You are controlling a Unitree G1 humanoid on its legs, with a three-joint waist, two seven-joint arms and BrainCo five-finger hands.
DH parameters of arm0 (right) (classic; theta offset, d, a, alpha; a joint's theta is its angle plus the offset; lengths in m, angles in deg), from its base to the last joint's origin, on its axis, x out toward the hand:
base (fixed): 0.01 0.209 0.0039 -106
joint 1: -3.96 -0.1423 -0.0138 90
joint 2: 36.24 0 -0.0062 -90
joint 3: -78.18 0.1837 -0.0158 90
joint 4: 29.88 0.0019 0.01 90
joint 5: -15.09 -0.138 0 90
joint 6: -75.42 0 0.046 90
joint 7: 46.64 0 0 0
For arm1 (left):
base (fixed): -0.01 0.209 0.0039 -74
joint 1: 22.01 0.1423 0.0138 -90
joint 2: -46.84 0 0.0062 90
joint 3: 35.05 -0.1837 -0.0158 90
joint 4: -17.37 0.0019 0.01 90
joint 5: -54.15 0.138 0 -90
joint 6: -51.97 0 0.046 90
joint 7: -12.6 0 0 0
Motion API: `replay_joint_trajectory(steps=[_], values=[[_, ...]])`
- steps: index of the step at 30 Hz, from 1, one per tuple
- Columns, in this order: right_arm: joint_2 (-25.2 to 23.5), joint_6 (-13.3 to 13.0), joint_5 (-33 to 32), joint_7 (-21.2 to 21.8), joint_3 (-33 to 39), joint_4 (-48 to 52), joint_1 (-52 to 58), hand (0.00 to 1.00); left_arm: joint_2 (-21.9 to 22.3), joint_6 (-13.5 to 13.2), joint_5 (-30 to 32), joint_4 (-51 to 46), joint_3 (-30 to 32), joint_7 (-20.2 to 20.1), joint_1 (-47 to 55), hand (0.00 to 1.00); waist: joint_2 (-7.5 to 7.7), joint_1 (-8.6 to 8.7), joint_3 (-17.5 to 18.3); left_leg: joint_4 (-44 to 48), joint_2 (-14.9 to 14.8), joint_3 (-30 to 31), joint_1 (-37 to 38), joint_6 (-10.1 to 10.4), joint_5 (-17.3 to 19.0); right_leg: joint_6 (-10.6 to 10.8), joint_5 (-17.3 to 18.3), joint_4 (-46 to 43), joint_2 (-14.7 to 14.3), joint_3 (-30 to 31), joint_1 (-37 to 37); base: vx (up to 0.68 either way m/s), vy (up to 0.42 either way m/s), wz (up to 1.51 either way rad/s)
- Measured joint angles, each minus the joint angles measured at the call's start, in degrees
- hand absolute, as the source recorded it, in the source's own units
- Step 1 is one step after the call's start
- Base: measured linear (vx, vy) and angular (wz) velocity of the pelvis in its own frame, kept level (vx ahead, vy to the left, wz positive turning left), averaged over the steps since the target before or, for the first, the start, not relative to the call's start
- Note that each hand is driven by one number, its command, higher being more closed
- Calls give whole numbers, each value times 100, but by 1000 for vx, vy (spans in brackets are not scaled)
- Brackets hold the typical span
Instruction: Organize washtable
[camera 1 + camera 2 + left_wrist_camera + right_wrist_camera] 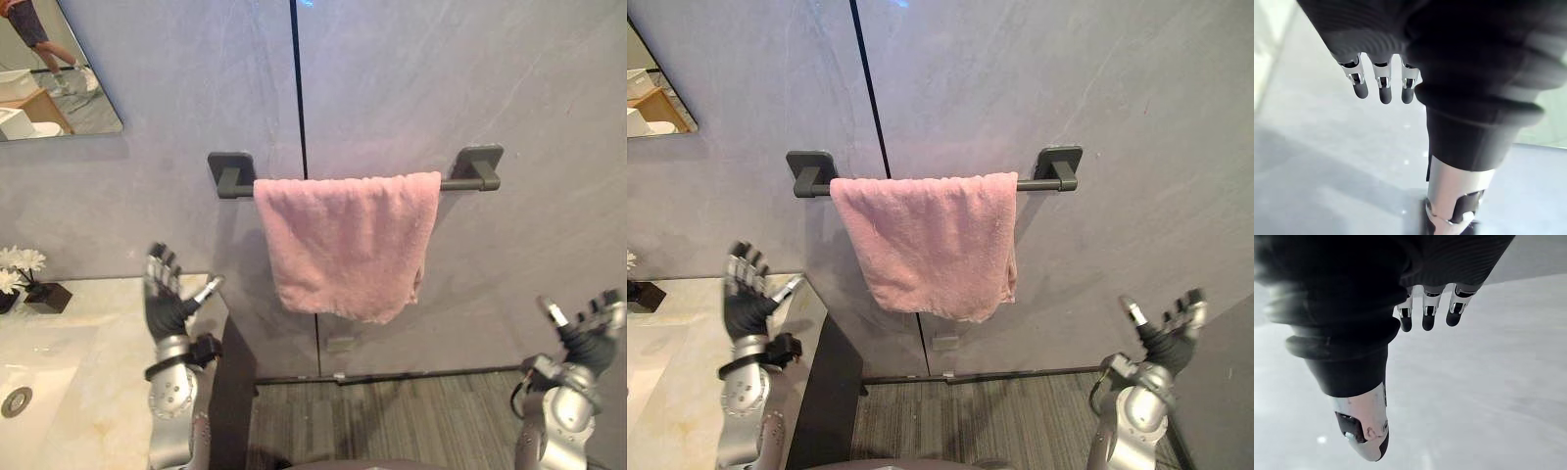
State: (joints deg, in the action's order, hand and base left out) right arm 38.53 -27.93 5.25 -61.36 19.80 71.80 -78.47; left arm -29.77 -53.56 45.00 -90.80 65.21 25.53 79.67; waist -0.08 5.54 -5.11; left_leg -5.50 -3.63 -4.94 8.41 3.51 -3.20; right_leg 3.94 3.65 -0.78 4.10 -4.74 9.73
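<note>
The left hand [165, 299] is raised over the corner of the pale stone washtable [108, 382]. The right hand [588, 333] is up at the far side above the dark striped floor [411, 416], and each has its fingers straight and spread, well apart from the towel. The sink [22, 392], a dark pot of white flowers [20, 264] and the mirror [59, 78] on the grey wall are all cut off at the edge. The pink towel [348, 245] hangs folded over the dark bar [470, 182] between the hands, fluffy, with an uneven lower hem, leaving the bar's right end bare.
</note>
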Motion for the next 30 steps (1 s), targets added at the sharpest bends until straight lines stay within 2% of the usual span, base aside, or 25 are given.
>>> replay_joint_trajectory(steps=[4, 5, 6, 8, 10, 13, 16, 21, 26, 30], values=[[312, -330, 156, 5, -353, 1151, -438, 0, -228, -307, 74, -809, -83, 40, -305, 0, -20, -5, 18, -1, 13, 9, 12, -1, 1, 1, 1, -10, 3, -1, 7, -43, -4, 0], [586, -490, 160, 101, -738, 1543, -672, 0, -482, -448, 7, -1005, -251, -57, -471, 0, -44, -8, 73, -2, 17, 15, 13, -1, 0, 1, 1, -15, 5, -3, 8, -37, -5, 1], [698, -543, 154, 163, -921, 1640, -770, 0, -591, -498, -71, -1068, -350, -102, -527, 0, -49, -7, 97, -2, 19, 15, 16, -1, 0, 1, 1, -18, 6, -3, 8, -34, -5, 1], [999, -661, 137, 362, -1412, 1809, -1008, 0, -884, -586, -297, -1191, -651, -297, -721, 0, -59, -17, 142, -2, 20, 18, 26, -2, -1, 1, 1, -24, 7, -4, 18, -15, -4, 1], [1451, -800, -169, 850, -2290, 1898, -1415, 0, -1370, -702, -786, -1290, -1207, -780, -1082, 0, -70, -26, 180, -2, 22, 29, 36, -3, -2, 1, 1, -39, 7, -14, 27, -38, -9, 3], [1889, -822, -567, 1396, -3356, 1892, -1814, 0, -1811, -732, -1303, -1271, -1882, -1361, -1409, 0, -78, -54, 205, -3, 31, 33, 41, -8, -7, 4, 3, -60, 15, -15, 24, -33, -5, 1], [2316, -802, -814, 1788, -4129, 1866, -2017, 0, -2093, -729, -1630, -1146, -2380, -1751, -1596, 0, -74, -124, 207, -4, 44, 35, 42, -17, -14, 6, 4, -76, 26, -14, 17, 0, 0, 0], [3012, -676, -1227, 2297, -5278, 1303, -2204, 0, -2558, -652, -1957, -626, -3127, -2108, -1698, 0, -63, -153, 210, -19, 68, 38, 38, -44, -42, 13, 9, -97, 50, -13, 3, 0, 0, 0], [3510, -495, -1491, 2387, -5734, 482, -2189, 0, -2873, -441, -1992, 217, -3415, -2142, -1668, 0, -44, -169, 207, -39, 74, 35, -2, -51, -47, 15, 8, -103, 56, -5, -48, 0, 0, 0], [3577, -357, -1420, 2512, -5951, -106, -2051, 0, -2901, -162, -1867, 729, -3646, -2162, -1620, 0, -9, -170, 187, -18, 74, 33, -93, -56, -83, 21, -4, -112, 55, -2, -143, 0, 0, 0]])
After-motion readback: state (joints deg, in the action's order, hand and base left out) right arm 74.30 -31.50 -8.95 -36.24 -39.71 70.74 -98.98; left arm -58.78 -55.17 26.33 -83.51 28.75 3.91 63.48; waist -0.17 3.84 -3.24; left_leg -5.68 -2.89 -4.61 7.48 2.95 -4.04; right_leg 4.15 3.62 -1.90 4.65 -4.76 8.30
